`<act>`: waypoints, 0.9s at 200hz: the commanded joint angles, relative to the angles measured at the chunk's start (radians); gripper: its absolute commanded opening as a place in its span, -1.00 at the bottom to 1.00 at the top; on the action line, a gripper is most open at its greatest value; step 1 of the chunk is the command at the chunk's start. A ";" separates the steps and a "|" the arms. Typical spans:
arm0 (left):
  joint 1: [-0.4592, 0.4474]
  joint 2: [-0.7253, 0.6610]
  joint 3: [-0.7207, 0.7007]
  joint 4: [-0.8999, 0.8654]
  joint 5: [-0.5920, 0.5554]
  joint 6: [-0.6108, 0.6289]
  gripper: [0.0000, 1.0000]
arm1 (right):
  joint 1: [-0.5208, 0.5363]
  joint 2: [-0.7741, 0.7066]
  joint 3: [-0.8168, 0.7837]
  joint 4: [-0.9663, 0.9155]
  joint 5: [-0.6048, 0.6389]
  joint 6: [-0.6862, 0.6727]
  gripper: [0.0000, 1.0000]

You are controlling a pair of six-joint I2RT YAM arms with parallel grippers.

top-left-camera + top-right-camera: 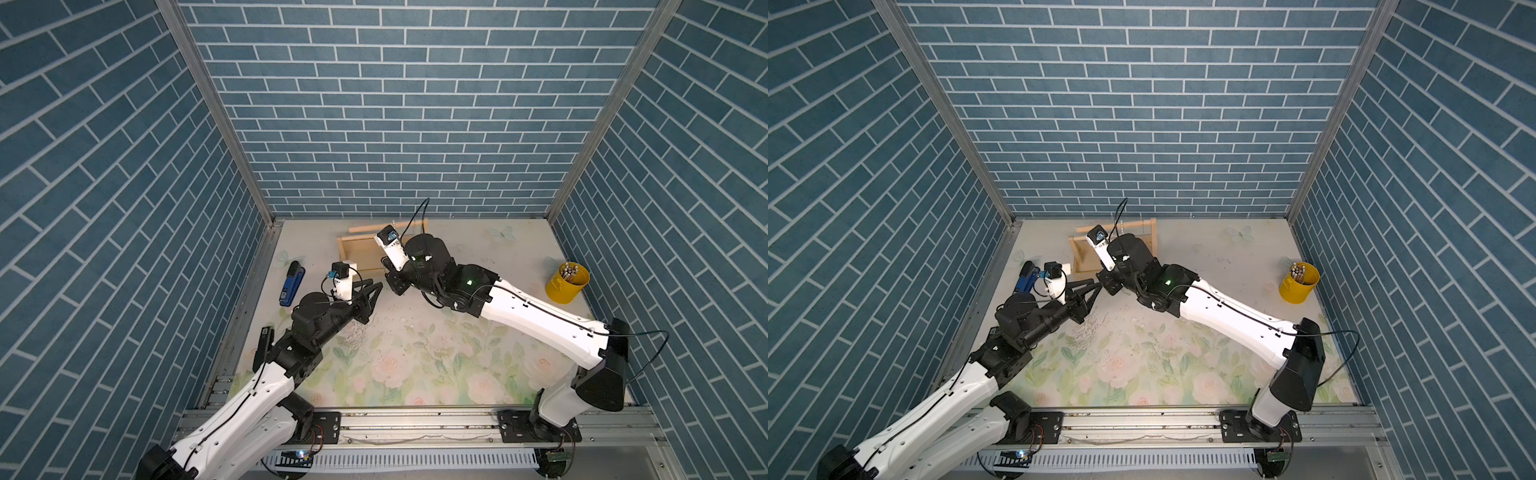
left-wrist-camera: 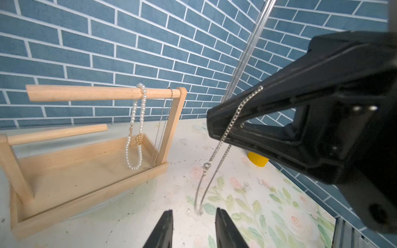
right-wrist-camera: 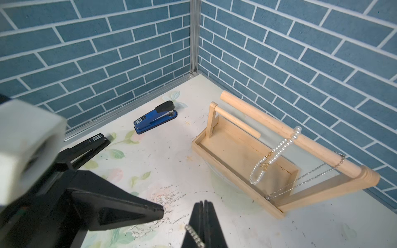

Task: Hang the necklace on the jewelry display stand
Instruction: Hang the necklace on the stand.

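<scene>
1. Right tool (image 3: 203,203): its two black fingers are pressed together, pinching the necklace (image 2: 206,165), a thin silver link chain.
2. From that pinch the necklace lies across the outer face of one finger. It then drops in a long, narrow loop, clasp partway down, hanging free above the desk (image 2: 247,193).
3. Left tool (image 2: 194,211): its fingers are spread with a clear gap, and nothing is gripped. The blurred bottom of the loop hangs in that gap, near the fingertips and apart from both in the left wrist view.
4. In both top views the two tools meet almost tip to tip over the flower-patterned desk, just in front of the jewelry display stand (image 1: 357,254).
5. The jewelry display stand is upright near the back wall. It has a tray-like base with a low rim, a short upright carrying the lower bar and a taller upright carrying the upper bar (image 2: 86,92).
6. A pearl string (image 2: 143,101) is draped over the upper bar close to the taller upright. A fine ball chain (image 3: 340,161) hangs between the pearls and that upright, its lower end reaching the base.
7. The necklace touches no part of the stand and is not yet hung.
8. A blue stapler (image 3: 155,117) lies flat on the desk on the left arm's side. A yellow cup (image 1: 567,282) holding pale sticks stands on the right arm's side, well apart from the stand.
</scene>
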 commanded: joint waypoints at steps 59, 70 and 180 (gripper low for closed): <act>0.006 0.129 0.075 0.104 0.002 -0.011 -0.41 | 0.004 0.024 0.053 -0.038 -0.019 0.027 -1.00; 0.006 0.150 0.095 0.108 0.002 -0.009 -0.42 | 0.004 0.026 0.053 -0.040 -0.020 0.027 -1.00; 0.007 0.170 0.104 0.116 -0.002 -0.004 -0.63 | 0.004 0.021 0.041 -0.032 -0.001 0.026 -1.00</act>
